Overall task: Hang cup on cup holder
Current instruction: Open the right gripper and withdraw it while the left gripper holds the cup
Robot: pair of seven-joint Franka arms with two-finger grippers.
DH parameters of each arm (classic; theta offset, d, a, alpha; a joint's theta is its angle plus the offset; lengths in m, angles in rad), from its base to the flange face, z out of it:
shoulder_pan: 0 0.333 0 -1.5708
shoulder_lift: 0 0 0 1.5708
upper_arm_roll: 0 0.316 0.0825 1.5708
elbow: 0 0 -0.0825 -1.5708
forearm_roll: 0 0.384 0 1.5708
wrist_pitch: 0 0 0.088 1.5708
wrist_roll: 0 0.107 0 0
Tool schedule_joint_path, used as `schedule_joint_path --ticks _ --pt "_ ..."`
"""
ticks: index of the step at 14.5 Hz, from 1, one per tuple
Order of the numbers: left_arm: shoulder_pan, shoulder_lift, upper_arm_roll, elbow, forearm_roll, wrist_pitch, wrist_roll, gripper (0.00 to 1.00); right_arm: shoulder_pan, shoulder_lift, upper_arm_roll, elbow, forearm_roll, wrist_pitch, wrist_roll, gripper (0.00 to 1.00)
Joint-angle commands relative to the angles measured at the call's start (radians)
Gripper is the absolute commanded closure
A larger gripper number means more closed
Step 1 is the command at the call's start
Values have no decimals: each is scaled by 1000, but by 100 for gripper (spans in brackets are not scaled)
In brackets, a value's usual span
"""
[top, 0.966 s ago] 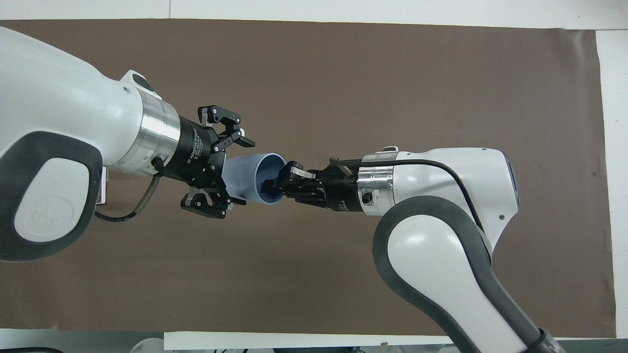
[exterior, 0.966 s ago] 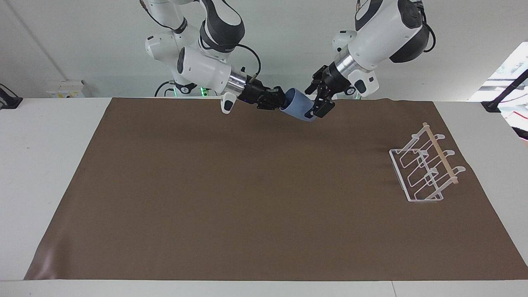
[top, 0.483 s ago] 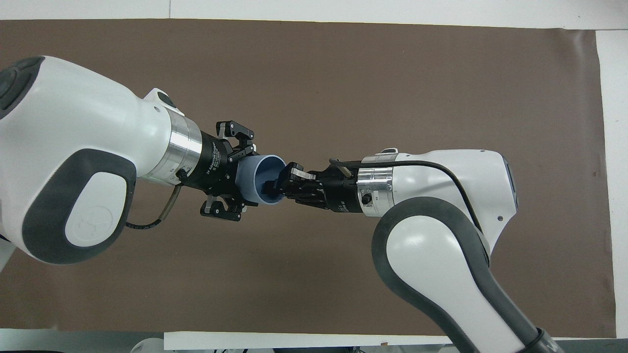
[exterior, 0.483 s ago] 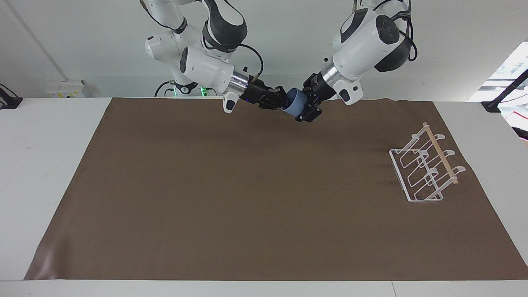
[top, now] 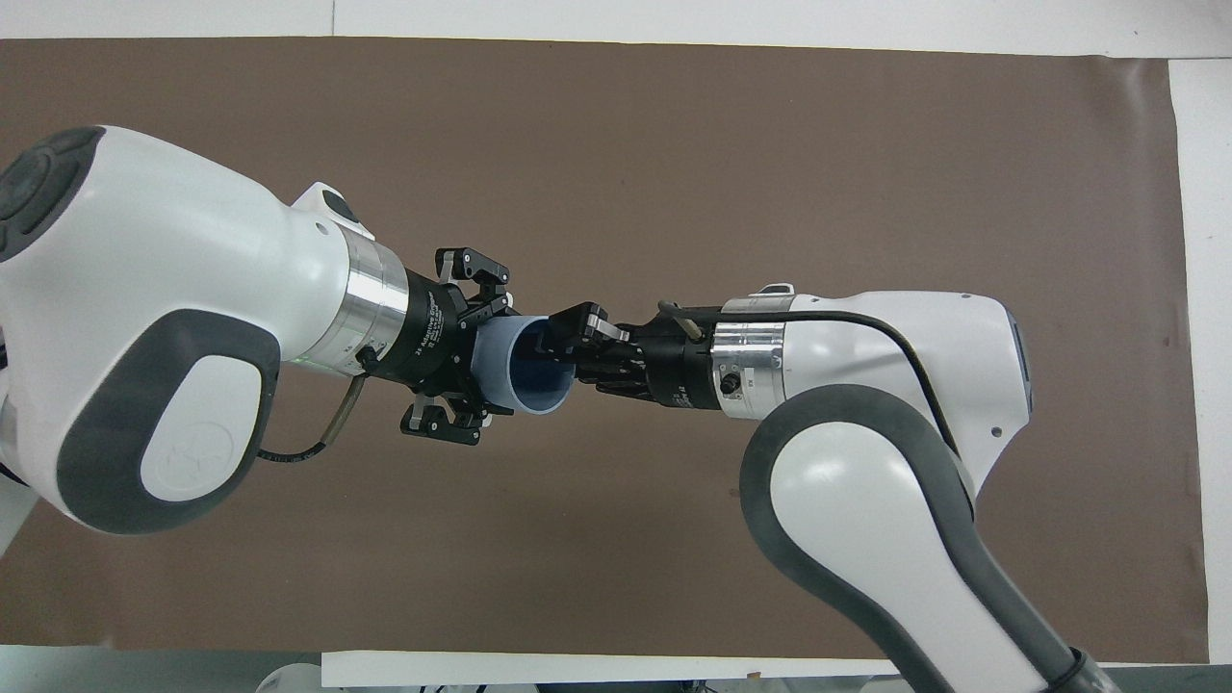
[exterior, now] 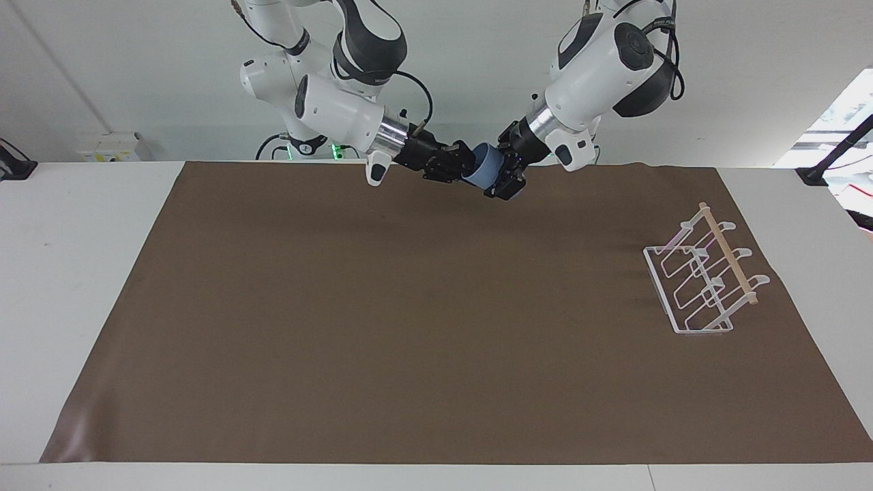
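The light-blue cup [exterior: 485,169] hangs in the air between both grippers, on its side, over the middle of the mat; it also shows in the overhead view [top: 510,371]. My left gripper [exterior: 502,174] [top: 489,362] has its fingers closed around the cup's narrow base end. My right gripper [exterior: 467,164] [top: 563,342] is letting go of the cup's rim, one finger inside the mouth and one outside. The white wire cup holder [exterior: 702,279] with its wooden rod stands on the mat toward the left arm's end of the table, with nothing on it. It is out of the overhead view.
A brown mat [exterior: 409,307] covers most of the white table [exterior: 41,286]. Nothing else lies on the mat.
My left gripper slid farther onto the cup's base end and its fingers narrowed around it. The cup and my right gripper shifted and tilted slightly. The cup holder has not moved.
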Motion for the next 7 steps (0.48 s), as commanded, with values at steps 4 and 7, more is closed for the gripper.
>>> schedule_joint_path --ticks 4,7 --pt "90 -30 19 -41 223 -37 50 100 -217 -77 -1 -4 -81 -16 10 0" --pt "151 -22 19 -55 497 -54 288 100 -392 -77 -1 28 -249 -140 -4 0"
